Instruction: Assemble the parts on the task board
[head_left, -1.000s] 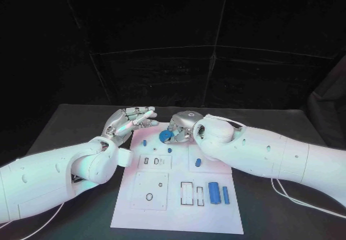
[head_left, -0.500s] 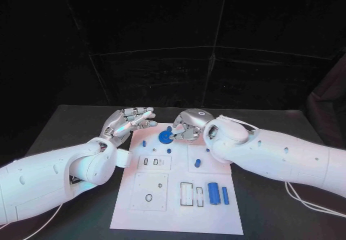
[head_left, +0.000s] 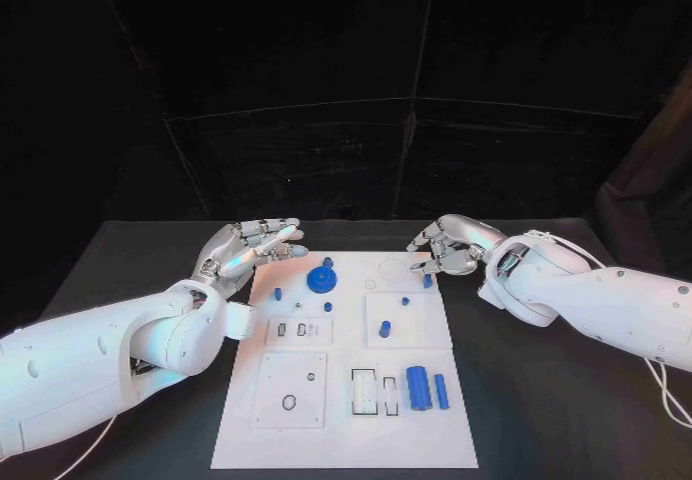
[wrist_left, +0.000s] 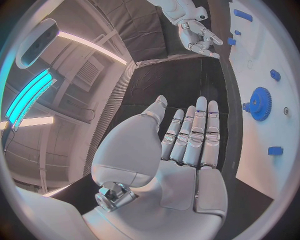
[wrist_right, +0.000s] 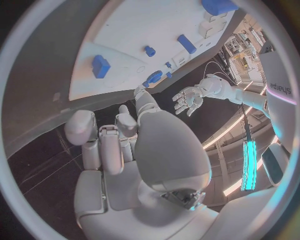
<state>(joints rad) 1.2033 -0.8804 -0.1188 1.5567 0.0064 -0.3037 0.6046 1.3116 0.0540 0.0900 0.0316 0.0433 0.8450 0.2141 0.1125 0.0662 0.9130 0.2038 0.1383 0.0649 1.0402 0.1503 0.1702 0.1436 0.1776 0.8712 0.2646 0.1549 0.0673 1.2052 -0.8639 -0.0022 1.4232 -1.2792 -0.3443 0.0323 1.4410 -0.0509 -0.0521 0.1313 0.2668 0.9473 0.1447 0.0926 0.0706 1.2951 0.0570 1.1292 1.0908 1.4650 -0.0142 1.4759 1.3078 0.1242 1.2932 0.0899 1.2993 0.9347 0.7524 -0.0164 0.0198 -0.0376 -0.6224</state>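
Since the earlier frame the right hand (head_left: 450, 247) has let go the blue gear (head_left: 322, 279), now on the task board (head_left: 346, 420) near its far edge, nearer the left hand (head_left: 248, 247); both hands are released, fingers apart.

White board (head_left: 346, 420) on black table (head_left: 562, 420); blue parts, including a gear (head_left: 322, 279); silver hands on white arms.
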